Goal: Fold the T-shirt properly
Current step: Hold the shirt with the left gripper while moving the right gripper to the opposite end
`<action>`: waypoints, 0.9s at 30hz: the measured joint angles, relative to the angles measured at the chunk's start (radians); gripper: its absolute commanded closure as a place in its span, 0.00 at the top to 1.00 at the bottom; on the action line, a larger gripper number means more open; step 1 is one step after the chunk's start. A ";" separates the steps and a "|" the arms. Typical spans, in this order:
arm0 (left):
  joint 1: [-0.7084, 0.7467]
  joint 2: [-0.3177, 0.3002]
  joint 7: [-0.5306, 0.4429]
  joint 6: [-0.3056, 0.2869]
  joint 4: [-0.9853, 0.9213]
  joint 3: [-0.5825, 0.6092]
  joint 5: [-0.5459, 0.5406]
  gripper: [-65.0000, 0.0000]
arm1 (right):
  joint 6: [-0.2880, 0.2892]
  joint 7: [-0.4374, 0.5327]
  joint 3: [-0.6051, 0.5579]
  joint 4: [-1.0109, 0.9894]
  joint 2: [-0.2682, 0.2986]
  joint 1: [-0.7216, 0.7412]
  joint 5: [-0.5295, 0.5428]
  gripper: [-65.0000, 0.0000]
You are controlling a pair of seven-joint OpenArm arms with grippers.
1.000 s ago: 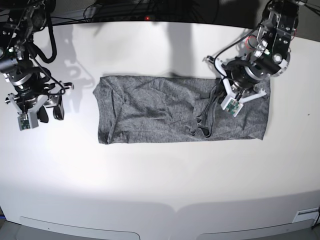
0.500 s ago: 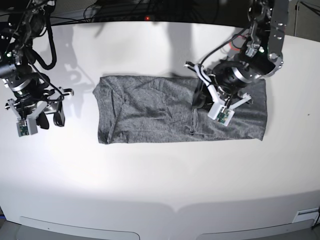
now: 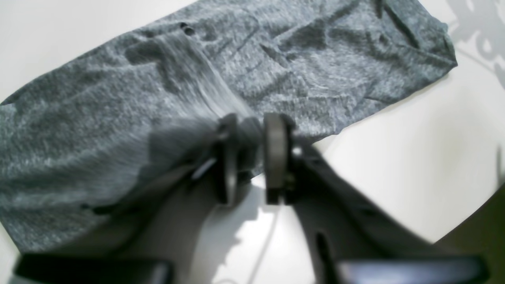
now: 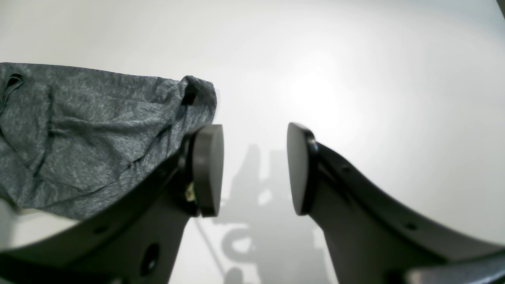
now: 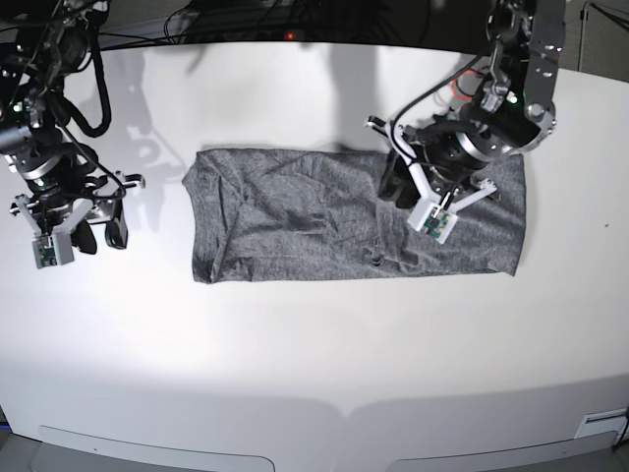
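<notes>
Looking down the left pincer (image 3: 250, 157), I see its two pads standing a little apart with a bunched ridge of the shirt (image 3: 276, 59) running up into the gap between them. The picture is blurred there, so I cannot tell whether the cloth is pinched or lying loose. Beyond the pads the grey shirt spreads flat and wrinkled on the white table (image 5: 314, 374), and bare table shows under and to the right of the fingers. From above, this pincer (image 5: 398, 187) hangs over the shirt (image 5: 295, 226) near its far edge, right of its middle. The right pincer (image 4: 252, 169) is released, pads wide apart with nothing between them, over bare table. An end of the shirt (image 4: 79, 138) lies just left of its left pad. From above, it (image 5: 98, 234) sits well clear of the cloth.
</notes>
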 measured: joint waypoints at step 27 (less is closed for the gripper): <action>-0.066 0.000 -0.102 -0.008 0.001 0.000 0.323 0.34 | -0.008 -0.127 0.000 -0.060 0.000 0.055 0.109 0.41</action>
